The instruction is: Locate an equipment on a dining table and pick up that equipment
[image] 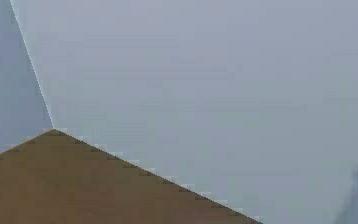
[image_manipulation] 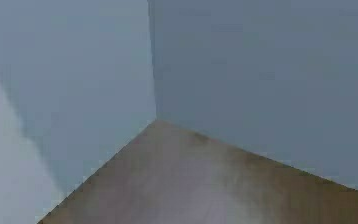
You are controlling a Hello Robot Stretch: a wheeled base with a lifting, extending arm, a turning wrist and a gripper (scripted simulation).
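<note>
Equipment on a dining table: you cannot tell where it is from here.
You face a pale blue-grey wall meeting a brown floor; on the arm side, two such walls join at a corner. You cannot tell the gripper's state.

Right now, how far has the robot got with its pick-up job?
Nothing looks done: the forward view faces blue-grey walls and brown floor, and the arm side view looks into a room corner. In hand, it seems to be searching. Left: find the dining table, spot the equipment, pick it up.
</note>
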